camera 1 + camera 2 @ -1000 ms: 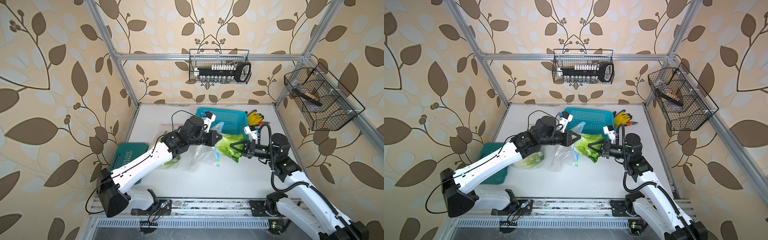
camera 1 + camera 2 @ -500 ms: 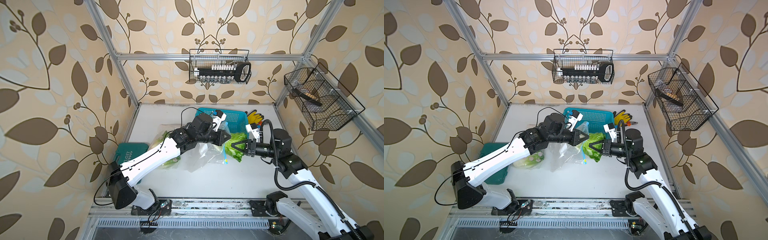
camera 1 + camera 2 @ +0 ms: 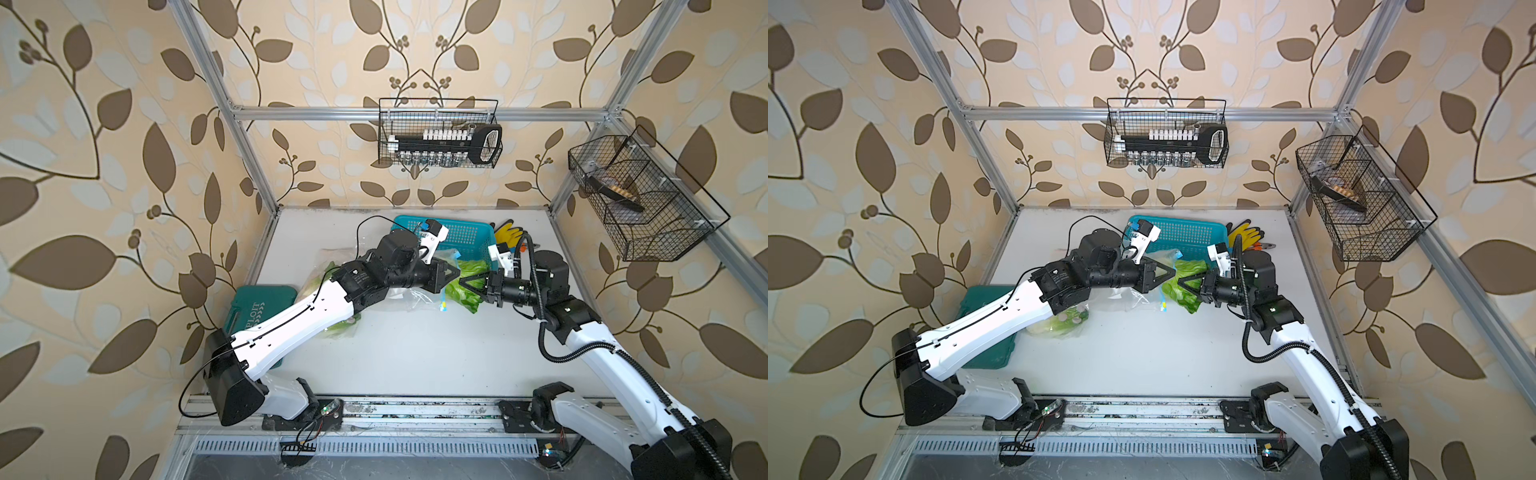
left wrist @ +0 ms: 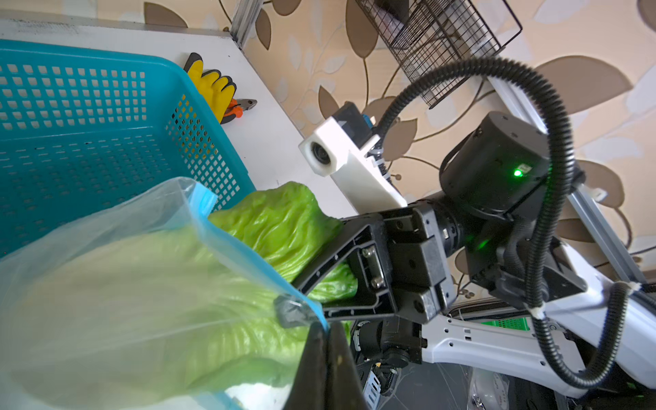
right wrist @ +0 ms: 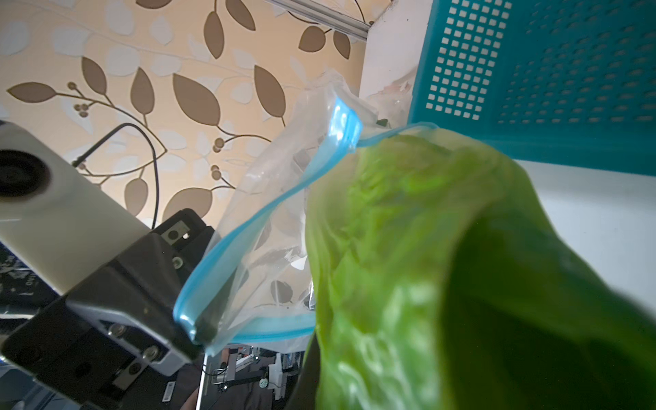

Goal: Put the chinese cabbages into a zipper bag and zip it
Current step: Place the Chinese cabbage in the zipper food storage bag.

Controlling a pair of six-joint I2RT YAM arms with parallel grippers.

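My left gripper (image 3: 456, 272) (image 3: 1172, 272) (image 4: 327, 332) is shut on the blue zip rim of the clear zipper bag (image 3: 417, 296) (image 3: 1133, 296) (image 4: 117, 284) (image 5: 269, 227), holding its mouth up above the table. Facing it tip to tip, my right gripper (image 3: 462, 283) (image 3: 1180, 282) is shut on a green chinese cabbage (image 3: 468, 300) (image 3: 1188, 300) (image 4: 284, 227) (image 5: 426, 266). The cabbage's far end sits in the bag's open mouth, pale behind the plastic. More cabbages (image 3: 340, 328) (image 3: 1059, 323) lie on the table under my left arm, partly hidden.
A teal perforated basket (image 3: 465, 235) (image 4: 88, 117) stands just behind the grippers. Yellow-and-black gloves (image 3: 510, 239) and pliers (image 4: 241, 106) lie to its right. A green case (image 3: 253, 311) lies at the table's left edge. Wire baskets (image 3: 438, 135) (image 3: 640, 199) hang on the walls.
My left arm has reached further right with the bag's rim. The right gripper has brought the cabbage up to it, so the two grippers now nearly meet.
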